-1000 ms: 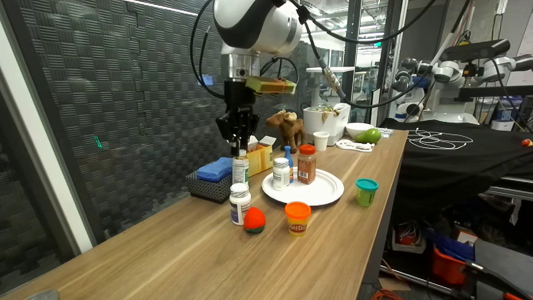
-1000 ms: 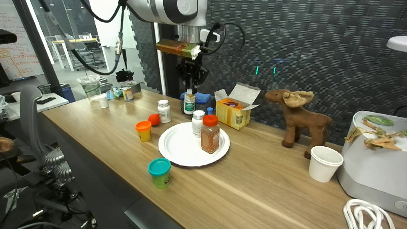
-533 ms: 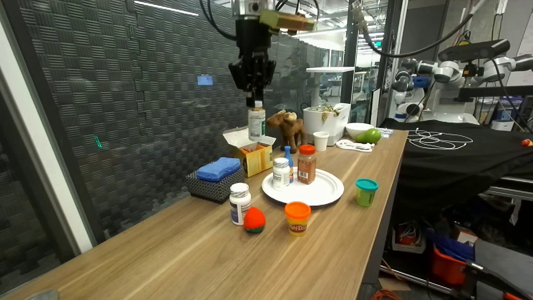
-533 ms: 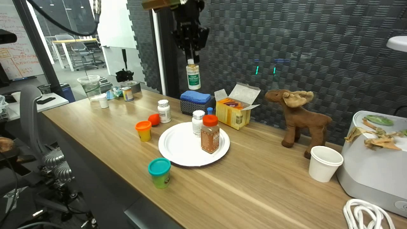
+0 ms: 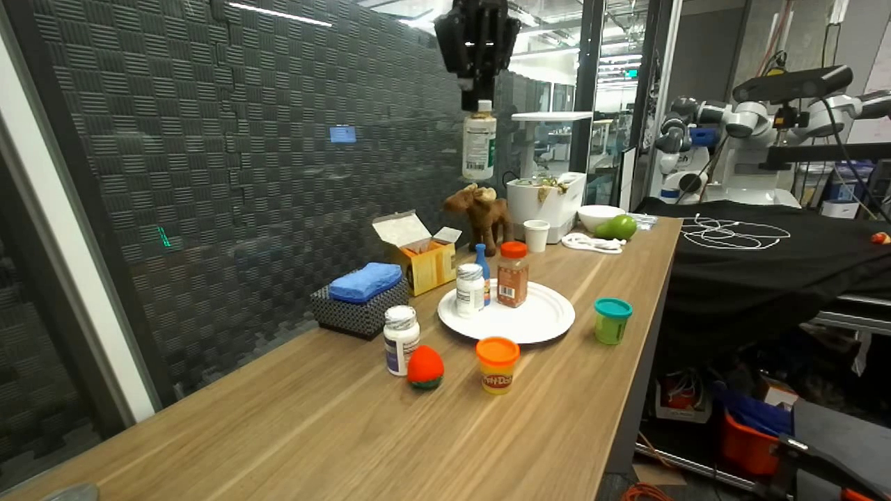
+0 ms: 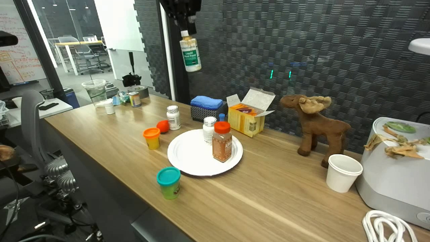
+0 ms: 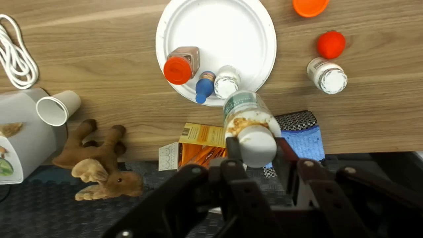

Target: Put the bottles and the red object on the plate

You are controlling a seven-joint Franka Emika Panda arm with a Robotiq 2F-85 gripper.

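The pincer (image 7: 257,145) is clamped on the tall bottle (image 5: 478,149) by its capped end; the bottle hangs cap up, well clear of the desk (image 5: 278,424), though from where I stand I can't tell whether it is above the plate (image 5: 539,321). Three others stand on that plate, well below the pincer: the red-capped bottle (image 6: 222,146), the blue bottle (image 7: 205,86) and a white bottle (image 5: 470,296). A second white bottle (image 5: 400,342) stands off the plate, on the desk, and the red ball (image 5: 425,365) lies just beside it, both well apart from the pincer. Near the ball stands an orange-lidded tub (image 5: 498,365).
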